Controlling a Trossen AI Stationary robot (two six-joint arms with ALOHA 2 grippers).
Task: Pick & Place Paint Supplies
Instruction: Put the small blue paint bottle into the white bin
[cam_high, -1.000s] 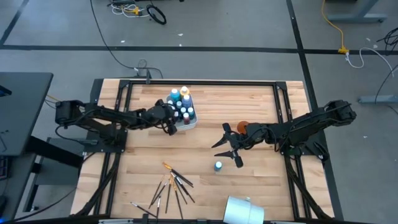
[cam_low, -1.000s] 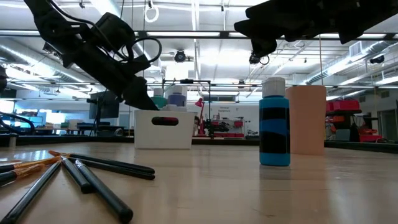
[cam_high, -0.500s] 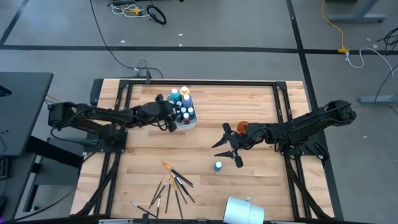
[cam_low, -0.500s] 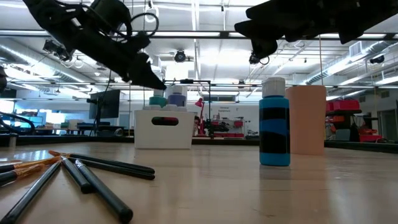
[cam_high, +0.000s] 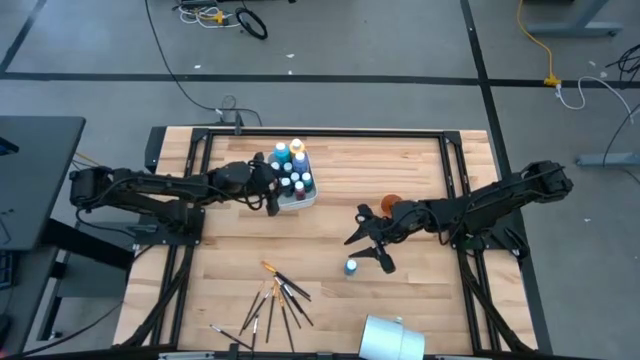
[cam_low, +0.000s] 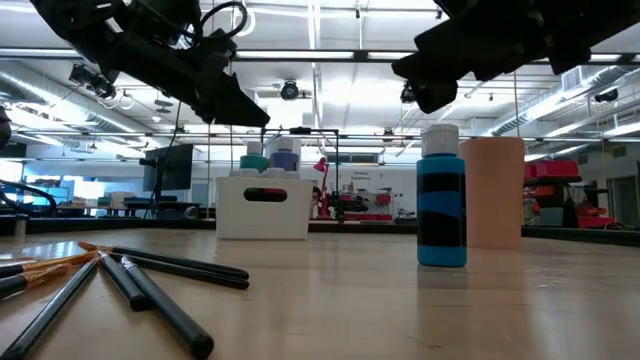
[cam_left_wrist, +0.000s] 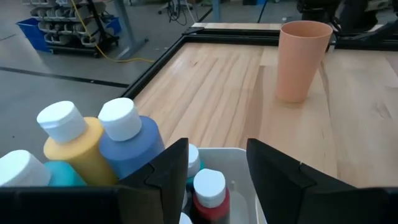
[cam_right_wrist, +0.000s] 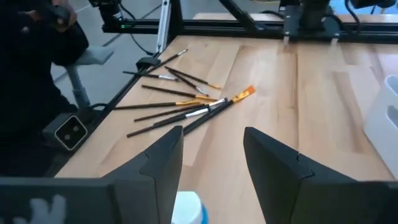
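Wooden planks make up the table (cam_high: 420, 300), and a white bin (cam_high: 303, 199) near its far edge, left of centre, holds a cluster of paint bottles (cam_high: 291, 168); from the left wrist, a yellow bottle (cam_left_wrist: 76, 147), a blue bottle (cam_left_wrist: 129, 141) and a red bottle (cam_left_wrist: 211, 198) show inside it, all white-capped. The left gripper (cam_high: 270, 190) hangs over the bin's left side, just above the bottles, its fingers spread apart with nothing between them.

One blue paint bottle (cam_high: 351, 267) with a white cap stands upright alone near the middle of the table, toward the near edge. The right gripper (cam_high: 368, 241) hovers above and just behind it, jaws part open and empty; in the right wrist view the bottle's cap (cam_right_wrist: 187, 209) sits low between the two fingers, untouched. An orange cup (cam_high: 390, 203) stands upright just behind that gripper.

Several dark-handled paintbrushes (cam_high: 274, 297) lie scattered in a loose fan near the table's near edge, left of centre, well apart from the bin. A white mug (cam_high: 392, 338) lies at the near edge, right of the brushes.
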